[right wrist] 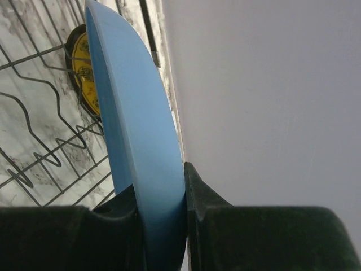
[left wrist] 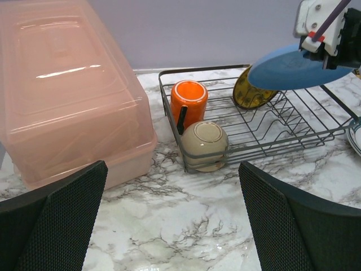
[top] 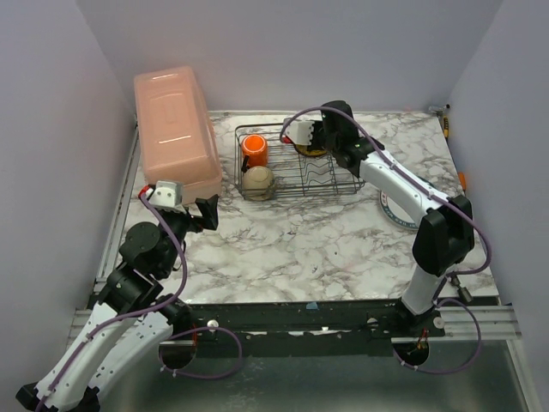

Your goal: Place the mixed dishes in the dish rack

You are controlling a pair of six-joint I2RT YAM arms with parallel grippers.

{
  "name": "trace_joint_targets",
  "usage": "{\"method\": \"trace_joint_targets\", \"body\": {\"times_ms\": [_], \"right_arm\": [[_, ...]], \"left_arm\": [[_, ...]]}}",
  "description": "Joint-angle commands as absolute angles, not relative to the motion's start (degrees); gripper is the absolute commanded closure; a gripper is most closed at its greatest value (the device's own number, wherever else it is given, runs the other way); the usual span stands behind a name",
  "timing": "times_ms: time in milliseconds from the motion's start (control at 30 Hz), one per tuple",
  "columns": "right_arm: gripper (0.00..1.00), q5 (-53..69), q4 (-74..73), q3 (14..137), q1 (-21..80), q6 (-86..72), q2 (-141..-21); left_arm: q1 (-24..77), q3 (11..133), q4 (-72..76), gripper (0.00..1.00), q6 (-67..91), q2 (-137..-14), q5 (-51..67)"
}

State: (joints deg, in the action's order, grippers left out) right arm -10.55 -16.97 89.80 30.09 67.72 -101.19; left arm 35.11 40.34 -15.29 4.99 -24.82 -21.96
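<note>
The black wire dish rack (top: 328,174) stands at the back centre. It holds an orange mug (top: 254,150), a small beige bowl (top: 258,182) tipped over at its front left corner, and a yellow-brown plate (top: 314,151) standing at the back. My right gripper (right wrist: 161,180) is shut on the rim of the light-blue plate (right wrist: 135,130). It holds the plate on edge above the rack's back right part, next to the yellow-brown plate (right wrist: 84,84). The white plate with the teal rim (top: 396,210) lies on the table, right of the rack. My left gripper (left wrist: 172,165) is open and empty, high over the table to the front left of the rack (left wrist: 282,130).
A big pink lidded box (top: 174,129) stands left of the rack, close to it, and it also shows in the left wrist view (left wrist: 62,90). The back wall runs right behind the rack. My right arm reaches over the teal-rimmed plate.
</note>
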Motion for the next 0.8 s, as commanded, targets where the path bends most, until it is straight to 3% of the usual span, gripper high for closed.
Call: {"method": "trace_joint_targets", "body": {"times_ms": [0,767], "right_arm": [[1.00,-8.2,-19.4,91.9,29.3,72.8,-103.0],[0.97,-5.7,-17.9,92.8,28.5,77.1,-110.4]], "left_arm": [[35.2,39.8,-13.9,0.01,4.0,-25.4,-22.7],[35.2,39.6,-13.5,0.02,3.7,-25.8,-22.9]]}}
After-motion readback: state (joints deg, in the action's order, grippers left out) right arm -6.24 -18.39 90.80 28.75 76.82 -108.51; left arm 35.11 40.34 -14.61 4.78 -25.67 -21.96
